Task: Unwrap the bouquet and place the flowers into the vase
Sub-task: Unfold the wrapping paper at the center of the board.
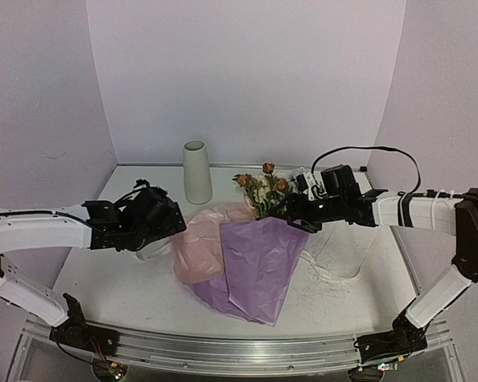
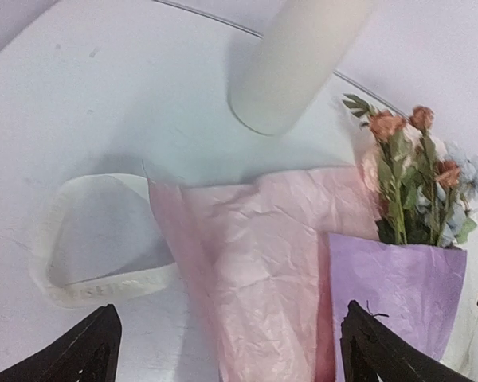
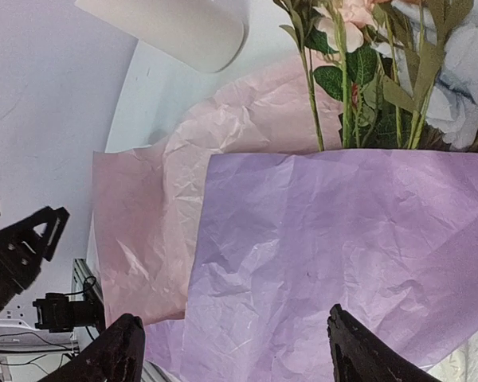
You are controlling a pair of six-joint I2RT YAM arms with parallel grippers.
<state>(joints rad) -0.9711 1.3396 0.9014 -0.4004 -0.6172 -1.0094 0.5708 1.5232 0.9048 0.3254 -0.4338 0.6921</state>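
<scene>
The white table [image 1: 103,274] carries the vase [image 1: 197,171] at the back just left of centre, the bouquet [image 1: 259,263] centrally over pink paper [image 1: 201,247], and a cream ribbon [image 2: 103,291] left.

The vase [image 1: 196,171] looks like matt off-white ceramic, smooth all over. The lilac paper [image 1: 259,267] and the pink paper [image 1: 201,247] are thin, matt and finely crinkled (the creases show plainly on both). The flowers [image 1: 263,187] have soft, cloth-like petals on smooth green stems that look plastic. The cream ribbon [image 2: 103,290] is a matt woven band. The desk [image 1: 111,278] is white and smooth with a faint sheen, and the rail [image 1: 223,350] along its near edge is brushed metal. The fingers [image 2: 88,354] are matt black plastic.
</scene>
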